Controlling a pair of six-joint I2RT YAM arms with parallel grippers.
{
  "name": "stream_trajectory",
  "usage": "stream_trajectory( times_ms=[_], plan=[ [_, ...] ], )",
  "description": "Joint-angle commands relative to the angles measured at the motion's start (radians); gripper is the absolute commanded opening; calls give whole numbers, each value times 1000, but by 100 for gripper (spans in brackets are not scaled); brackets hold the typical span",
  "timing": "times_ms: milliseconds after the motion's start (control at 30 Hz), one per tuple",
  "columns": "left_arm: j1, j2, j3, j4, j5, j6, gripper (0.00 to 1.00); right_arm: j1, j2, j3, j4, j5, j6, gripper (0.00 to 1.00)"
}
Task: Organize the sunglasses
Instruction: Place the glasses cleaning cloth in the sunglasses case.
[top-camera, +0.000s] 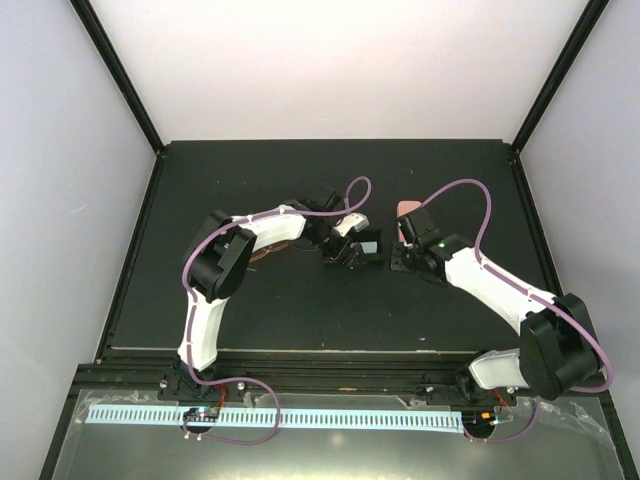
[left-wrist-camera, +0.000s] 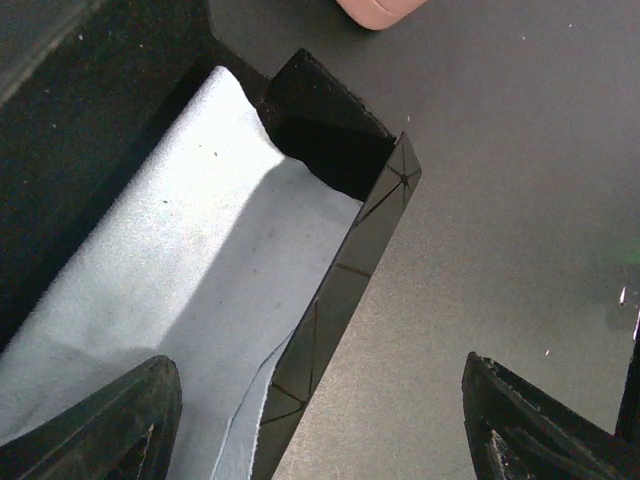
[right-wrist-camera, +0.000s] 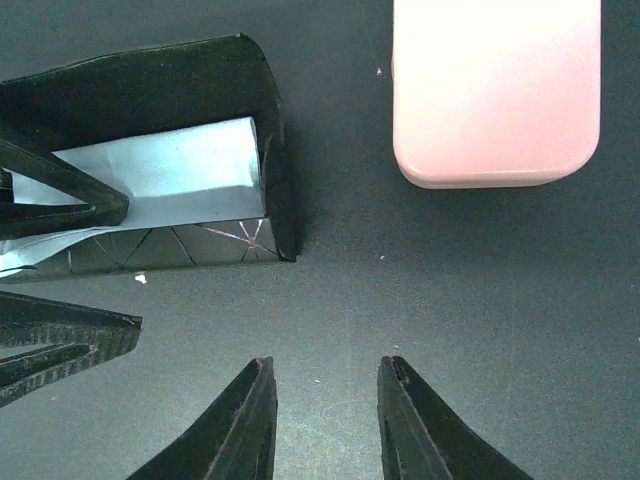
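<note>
A black oblong case (left-wrist-camera: 345, 270) lies open mid-table with the pale blue cloth (left-wrist-camera: 190, 250) inside; it also shows in the top view (top-camera: 368, 245) and the right wrist view (right-wrist-camera: 150, 110). My left gripper (left-wrist-camera: 320, 420) is open and straddles the case's near wall, one finger (left-wrist-camera: 120, 425) over the cloth and the other (left-wrist-camera: 530, 425) outside. My right gripper (right-wrist-camera: 325, 420) is open and empty above the mat, right of the case. A thin amber-brown shape (top-camera: 263, 256), maybe the amber sunglasses, peeks out beside my left forearm. The red pair is hidden.
A closed pink oblong case (right-wrist-camera: 495, 90) lies just beyond my right gripper, also in the top view (top-camera: 408, 207). The dark mat (top-camera: 300, 310) has raised black edges and white walls around it.
</note>
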Motion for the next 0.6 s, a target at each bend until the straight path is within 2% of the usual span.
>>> stream_trajectory(
  times_ms=[0,200,567],
  plan=[
    [3,16,35,-36,-20,48,77,-3,-10,-9,0,-6,7,31],
    [2,12,45,-68,-64,66,78,-3,-7,0,-6,-7,3,30],
    [2,-88,42,-113,-118,98,81,-3,-5,6,-13,-9,-2,30]
  ],
)
